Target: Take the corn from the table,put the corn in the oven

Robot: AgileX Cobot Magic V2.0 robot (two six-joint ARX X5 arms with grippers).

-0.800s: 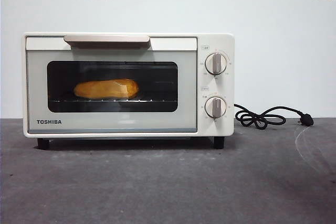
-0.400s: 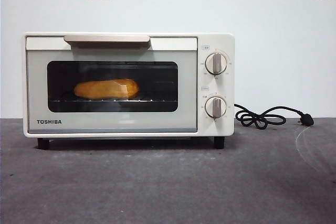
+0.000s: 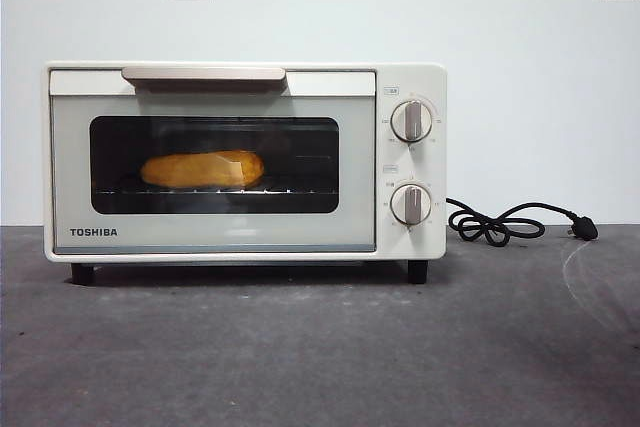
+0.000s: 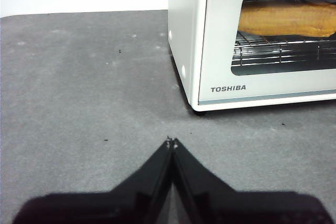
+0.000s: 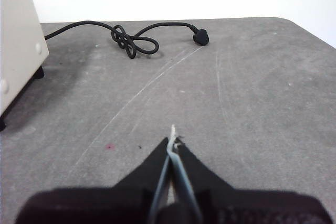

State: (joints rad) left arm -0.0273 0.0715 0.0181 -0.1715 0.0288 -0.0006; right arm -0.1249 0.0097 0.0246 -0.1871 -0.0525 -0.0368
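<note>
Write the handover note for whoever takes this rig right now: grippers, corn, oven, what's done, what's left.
Left gripper: shut, empty, over the table near the oven's front corner on the TOSHIBA-label side.
Right gripper: shut, empty, over bare table on the oven's other side, facing the power cord, which lies unplugged on the table.
Corn: lying on the wire rack inside the oven, seen through the window.
Oven door looks closed.
Done: corn is in the oven.
Left: nothing visible; neither arm is at the oven.
</note>
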